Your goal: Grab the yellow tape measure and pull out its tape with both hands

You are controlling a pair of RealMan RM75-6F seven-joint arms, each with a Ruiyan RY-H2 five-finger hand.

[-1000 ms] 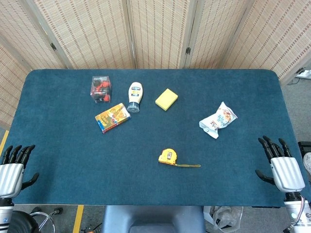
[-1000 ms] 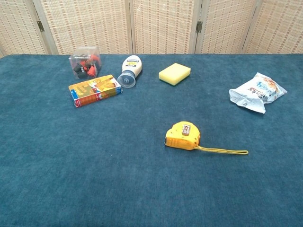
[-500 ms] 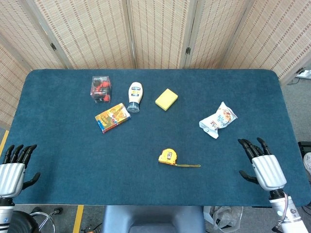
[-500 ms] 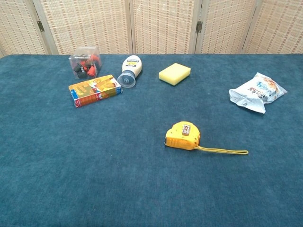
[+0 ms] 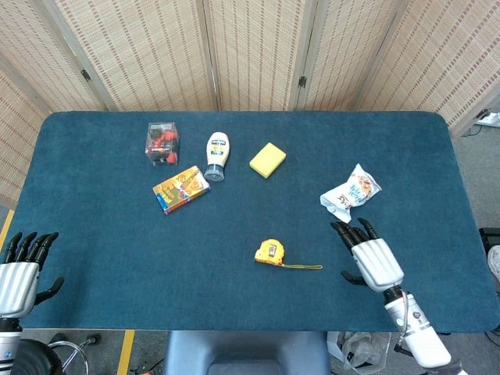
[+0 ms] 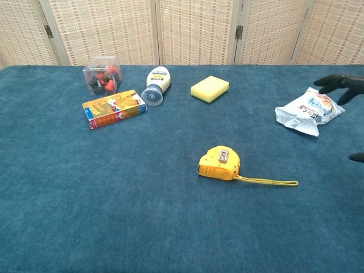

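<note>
The yellow tape measure [image 5: 269, 252] [image 6: 219, 163] lies on the blue table, near the front middle, with a thin yellow strap [image 5: 303, 267] [image 6: 267, 182] trailing to its right. My right hand [image 5: 369, 255] hovers open over the table, to the right of the strap's end, fingers spread and holding nothing; only its dark fingertips [image 6: 340, 81] show at the right edge of the chest view. My left hand [image 5: 21, 271] stays open at the table's front left corner, far from the tape measure.
A white snack bag [image 5: 351, 192] lies just beyond my right hand. Further back are a yellow sponge [image 5: 267, 159], a white bottle [image 5: 217, 155] on its side, a colourful box [image 5: 180, 188] and a clear box of red and black pieces [image 5: 162, 142].
My right hand has moved left from the table's right edge, in over the table towards the tape measure's strap. The left hand and the objects have stayed put.
</note>
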